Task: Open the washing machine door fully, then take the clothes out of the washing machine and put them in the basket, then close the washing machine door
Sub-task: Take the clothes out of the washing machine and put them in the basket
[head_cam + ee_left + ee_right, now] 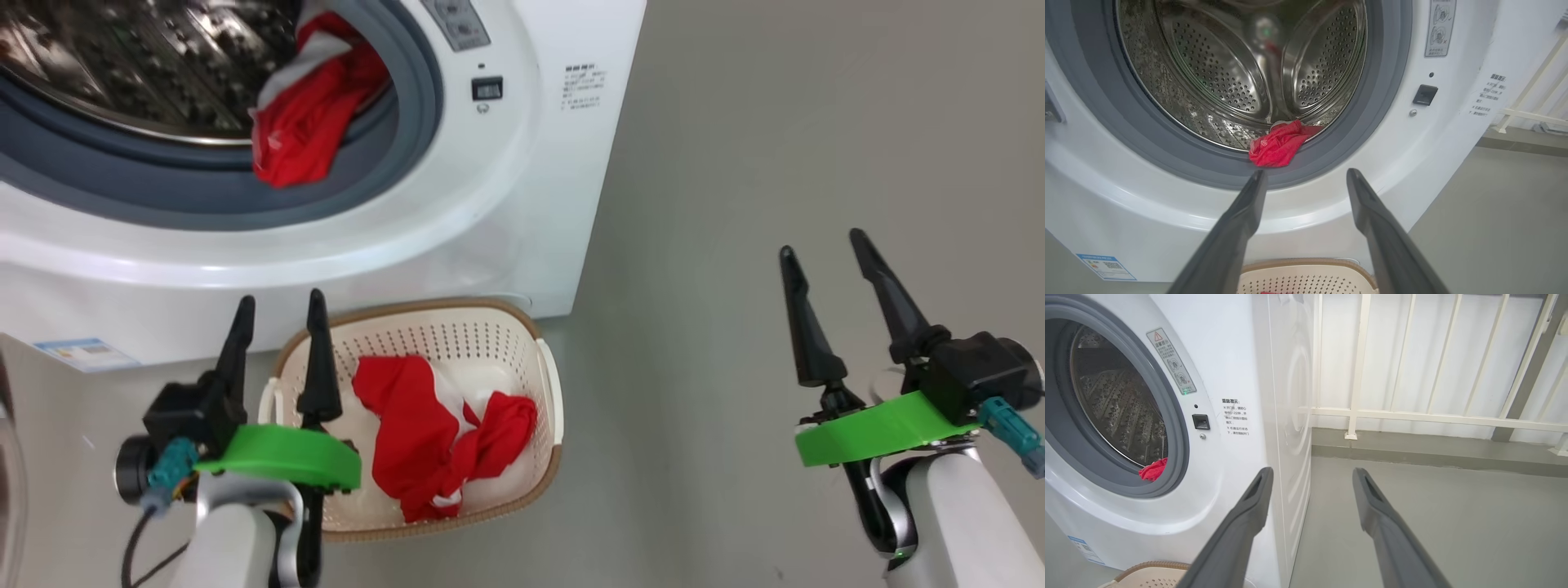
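Observation:
The washing machine stands with its round opening uncovered. The washing machine door is out of view, save perhaps a curved clear edge at the far left. Red and white clothes hang over the grey rubber ring at the drum's front, also seen as clothes and clothes. More red clothes lie in the basket on the floor before the machine. My left gripper hovers open over the basket's left rim, empty. My right gripper is open and empty over bare floor to the right.
Grey floor stretches right of the machine. A white railing runs behind that space. The basket's brown rim sits just under my left fingers. A blue label marks the machine's lower front.

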`<state>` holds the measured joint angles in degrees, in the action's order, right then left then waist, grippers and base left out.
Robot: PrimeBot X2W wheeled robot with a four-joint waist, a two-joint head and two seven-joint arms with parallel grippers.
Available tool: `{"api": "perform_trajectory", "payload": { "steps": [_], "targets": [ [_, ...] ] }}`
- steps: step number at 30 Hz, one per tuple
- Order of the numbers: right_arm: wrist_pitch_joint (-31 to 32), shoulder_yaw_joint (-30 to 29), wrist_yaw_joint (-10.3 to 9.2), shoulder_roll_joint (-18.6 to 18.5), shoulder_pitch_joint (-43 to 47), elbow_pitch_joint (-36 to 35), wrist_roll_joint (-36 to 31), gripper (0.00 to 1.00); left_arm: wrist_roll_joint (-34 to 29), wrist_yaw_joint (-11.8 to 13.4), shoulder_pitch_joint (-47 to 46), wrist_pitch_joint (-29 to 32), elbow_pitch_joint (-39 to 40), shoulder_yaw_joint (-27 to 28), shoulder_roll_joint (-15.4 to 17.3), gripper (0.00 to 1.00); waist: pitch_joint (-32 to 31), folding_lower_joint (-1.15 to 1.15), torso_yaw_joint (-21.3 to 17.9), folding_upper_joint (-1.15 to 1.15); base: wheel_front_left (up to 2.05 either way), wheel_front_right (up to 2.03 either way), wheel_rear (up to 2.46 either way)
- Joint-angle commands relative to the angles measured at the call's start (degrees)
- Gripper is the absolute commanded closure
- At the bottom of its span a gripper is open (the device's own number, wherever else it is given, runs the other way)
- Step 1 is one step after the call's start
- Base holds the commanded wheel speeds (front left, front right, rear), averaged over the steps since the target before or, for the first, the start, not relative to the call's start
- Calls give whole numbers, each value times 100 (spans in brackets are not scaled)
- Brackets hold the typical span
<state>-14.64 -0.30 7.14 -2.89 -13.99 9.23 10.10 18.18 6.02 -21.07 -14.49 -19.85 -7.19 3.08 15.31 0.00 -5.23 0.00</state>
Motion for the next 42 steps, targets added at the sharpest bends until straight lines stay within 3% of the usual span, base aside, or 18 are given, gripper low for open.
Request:
{"api": "perform_trajectory", "payload": {
  "steps": [1,6,12,28,42],
  "targets": [
    [-36,83,35,2,74,-136,-54,0,-70,27,50,-51,187,193,91,0,-191,0,48,0,0,0,0],
    [-36,-8,35,2,257,-116,15,0,-293,-83,376,-51,549,181,151,0,-503,0,66,0,0,0,0],
    [-36,22,35,2,634,-286,-154,0,-620,-26,882,-51,895,183,319,0,-840,0,39,0,0,0,0],
    [-36,-227,35,2,1464,-674,-311,0,-432,105,1953,-10,1411,263,285,0,-1350,0,-20,0,0,0,0],
    [-36,34,35,2,1571,-598,-337,0,-403,243,2265,229,1699,161,269,0,-1491,0,-13,0,0,0,0]
  ]
}}
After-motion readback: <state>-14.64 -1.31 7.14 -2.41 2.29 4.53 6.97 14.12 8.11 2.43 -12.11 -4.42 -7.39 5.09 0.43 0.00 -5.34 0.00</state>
